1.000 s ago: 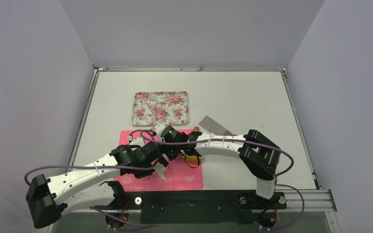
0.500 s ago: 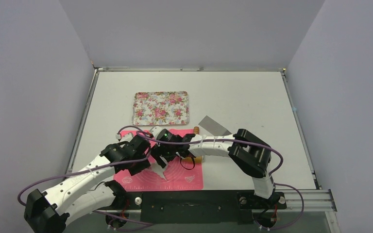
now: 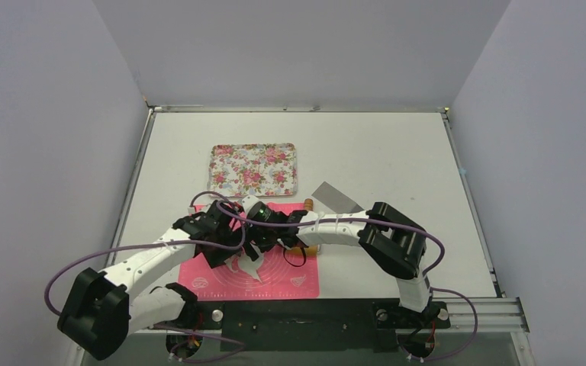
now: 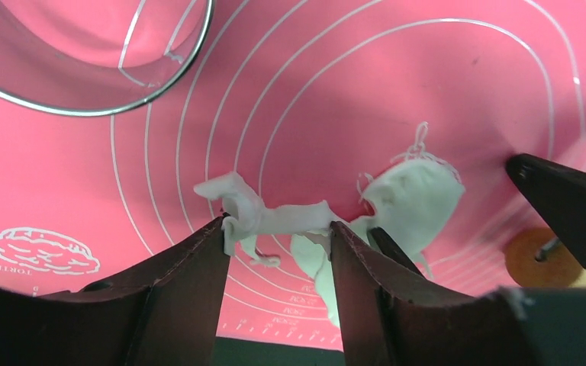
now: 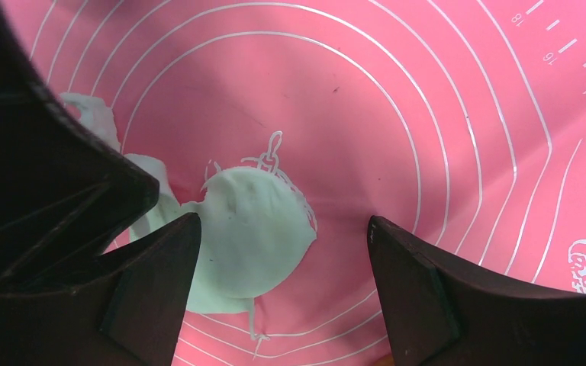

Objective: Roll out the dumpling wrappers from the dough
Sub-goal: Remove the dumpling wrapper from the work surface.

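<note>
Over the near half of the pink mat [image 3: 294,278] you had the left gripper [image 4: 278,229] down low with its fingers [image 4: 191,282] parted. A ragged dough scrap [image 4: 236,194] stretched across the gap at their tips, touching both but not pinched. Just beside the scrap, inside the mat's middle rings, lay the dumpling wrapper [image 5: 252,244]. It was a thin, irregular white piece with frayed edges, lying flat on the mat. You held the right gripper [image 5: 284,225] over it with the jaws spread wide, one finger on each side of the piece. A metal ring cutter [image 4: 91,57] stood on the mat too, apart from the dough. A wooden rolling pin [image 3: 307,203] lay along the mat's right side, mostly hidden under your right arm. Beyond the mat's far edge sat a floral tray [image 3: 252,169], and a grey metal sheet [image 3: 339,200] lay off the mat's far right corner.
</note>
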Motion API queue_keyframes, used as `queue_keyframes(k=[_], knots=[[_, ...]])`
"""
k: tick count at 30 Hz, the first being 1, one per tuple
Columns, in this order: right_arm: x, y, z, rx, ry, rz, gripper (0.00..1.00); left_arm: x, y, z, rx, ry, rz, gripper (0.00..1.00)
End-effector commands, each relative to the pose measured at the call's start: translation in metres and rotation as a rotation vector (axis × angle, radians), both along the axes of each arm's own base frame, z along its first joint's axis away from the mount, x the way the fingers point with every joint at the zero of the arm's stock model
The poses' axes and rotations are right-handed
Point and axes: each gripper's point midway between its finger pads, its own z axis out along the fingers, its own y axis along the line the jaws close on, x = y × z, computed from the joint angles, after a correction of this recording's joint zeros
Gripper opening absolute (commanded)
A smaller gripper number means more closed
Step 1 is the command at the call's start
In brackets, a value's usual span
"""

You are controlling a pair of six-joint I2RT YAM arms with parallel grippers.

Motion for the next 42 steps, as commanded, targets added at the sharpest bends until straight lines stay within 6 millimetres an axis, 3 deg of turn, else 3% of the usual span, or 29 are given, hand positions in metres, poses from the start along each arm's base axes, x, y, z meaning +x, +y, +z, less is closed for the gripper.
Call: queue_keyframes(k=[1, 8, 13, 20, 24, 33, 42], knots=[[-0.006, 0.007, 0.003, 0.048, -0.015, 0.012, 0.76, 0.019, -0.003, -0.002, 0.027, -0.024, -0.014, 0.49], [-0.010, 0.007, 0.001, 0.048, -0.003, 0.022, 0.76, 0.024, -0.013, -0.006, -0.008, -0.022, -0.018, 0.51], [-0.011, 0.005, -0.001, 0.040, -0.009, 0.016, 0.76, 0.031, -0.014, 0.008, -0.039, -0.085, 0.035, 0.51], [-0.013, 0.004, -0.002, 0.052, -0.004, -0.001, 0.76, 0.034, 0.006, 0.028, -0.014, -0.184, 0.129, 0.52], [-0.014, 0.006, -0.001, 0.060, -0.005, -0.002, 0.76, 0.035, 0.005, 0.019, -0.008, -0.154, 0.146, 0.52], [-0.014, 0.007, -0.001, 0.060, -0.012, -0.007, 0.76, 0.038, -0.021, 0.003, -0.044, -0.080, 0.086, 0.50], [-0.018, 0.005, -0.004, 0.046, -0.023, 0.006, 0.76, 0.030, -0.016, -0.011, 0.110, -0.032, 0.080, 0.45]])
